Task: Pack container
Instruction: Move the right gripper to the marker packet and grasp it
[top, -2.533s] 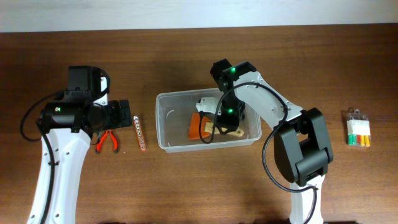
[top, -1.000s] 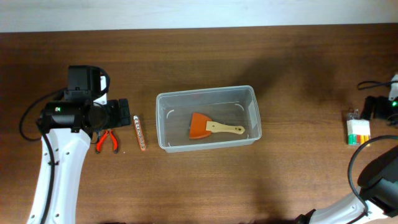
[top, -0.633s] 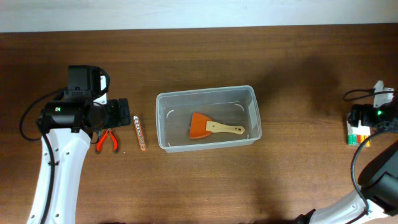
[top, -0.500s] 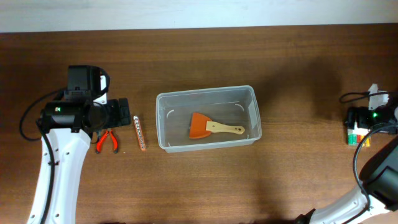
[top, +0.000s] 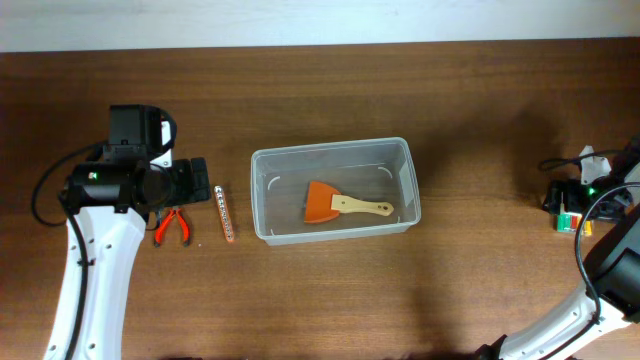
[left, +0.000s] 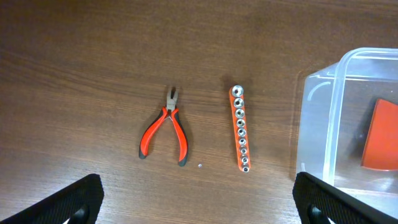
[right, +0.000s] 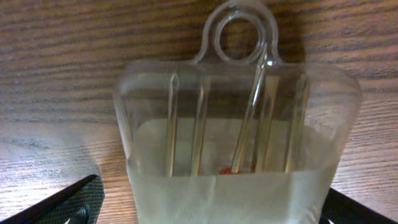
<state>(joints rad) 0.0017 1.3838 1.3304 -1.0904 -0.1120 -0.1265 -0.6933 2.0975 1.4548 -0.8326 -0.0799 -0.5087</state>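
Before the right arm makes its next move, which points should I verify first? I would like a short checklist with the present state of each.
1. Right gripper is open: ok, jaws wide apart in the wrist view.
2. Clear pack sits centred between those jaws: ok.
3. Pack is gripped: not ok, nothing is closed on it.
4. Container has free room: ok, only the scraper lies inside.
5. Left gripper is apart from the container: ok, it hangs open near the pliers and socket rail.

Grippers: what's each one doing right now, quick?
Left gripper: open, empty.
Right gripper: open, one finger on each side of the clear pack, not shut on it.
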